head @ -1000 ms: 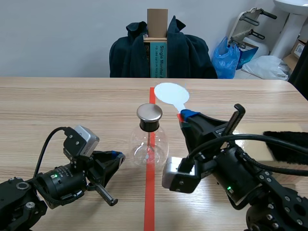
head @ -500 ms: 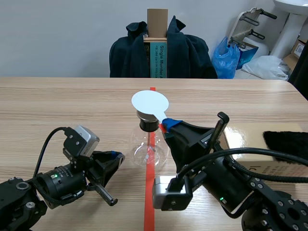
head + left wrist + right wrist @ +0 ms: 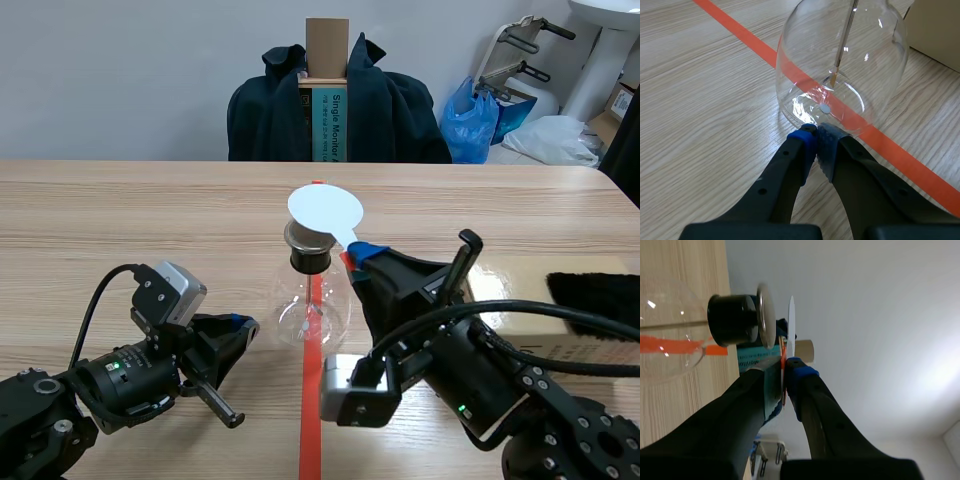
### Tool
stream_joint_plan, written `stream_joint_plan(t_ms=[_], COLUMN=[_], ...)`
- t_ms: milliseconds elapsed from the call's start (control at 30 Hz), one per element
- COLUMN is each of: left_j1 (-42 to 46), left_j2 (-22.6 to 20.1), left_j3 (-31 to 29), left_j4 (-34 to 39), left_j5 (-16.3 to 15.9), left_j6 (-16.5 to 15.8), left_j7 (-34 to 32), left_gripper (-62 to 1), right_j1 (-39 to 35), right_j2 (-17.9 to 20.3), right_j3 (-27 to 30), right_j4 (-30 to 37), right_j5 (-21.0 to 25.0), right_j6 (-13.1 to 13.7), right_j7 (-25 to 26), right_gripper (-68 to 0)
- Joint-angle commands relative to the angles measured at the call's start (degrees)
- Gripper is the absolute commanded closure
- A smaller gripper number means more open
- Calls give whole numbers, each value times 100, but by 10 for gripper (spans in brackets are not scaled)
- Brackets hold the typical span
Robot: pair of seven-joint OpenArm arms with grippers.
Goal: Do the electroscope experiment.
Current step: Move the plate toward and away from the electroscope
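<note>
The electroscope is a clear glass flask [image 3: 311,305] with a black stopper and a metal cap [image 3: 310,237], standing on the red tape line. My right gripper [image 3: 358,255] is shut on the red handle of a white round paddle [image 3: 325,210], which hovers over the cap. In the right wrist view the paddle [image 3: 791,322] stands edge-on, a narrow gap from the cap [image 3: 765,315]. My left gripper [image 3: 243,323] lies low on the table, shut on nothing. Its fingertips [image 3: 816,134] sit just short of the flask's base [image 3: 840,65], where a thin rod and foil hang inside.
A cardboard box [image 3: 530,290] lies on the table at the right with a black fur cloth [image 3: 597,293] on it. Beyond the far table edge stands a chair draped with a dark jacket [image 3: 390,110], holding an upright carton [image 3: 327,95].
My right gripper carried the white paddle left from behind-right of the flask to above the metal cap, then eased slightly right. The left arm has not moved.
</note>
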Motion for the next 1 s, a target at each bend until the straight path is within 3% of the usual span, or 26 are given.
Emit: stream_joint_plan(t_ms=[0,300,467,733,967], left_j1=[-50,-50,-50,-50,-50], left_j2=[-20,-20,-20,-20,-20], left_j3=[-2,-2,-2,-2,-2], left_j4=[28,28,28,28,28], left_j5=[-35,-35,-37,-37,-37], left_j6=[2,4,4,4,4], left_j7=[-74,-76,-76,-76,-76], left_gripper=[-28,-28,-28,-28,-28], right_j1=[131,133,133,131,129], right_j2=[48,66,66,98,162], right_j3=[28,39,39,39,37], right_j4=[50,50,50,50,63], right_j5=[37,-92,-111,-262,-367], right_j6=[-68,-68,-68,-70,-72], right_j7=[-162,-1010,-1196,-1123,-577], right_gripper=[-6,-6,-6,-6,-6])
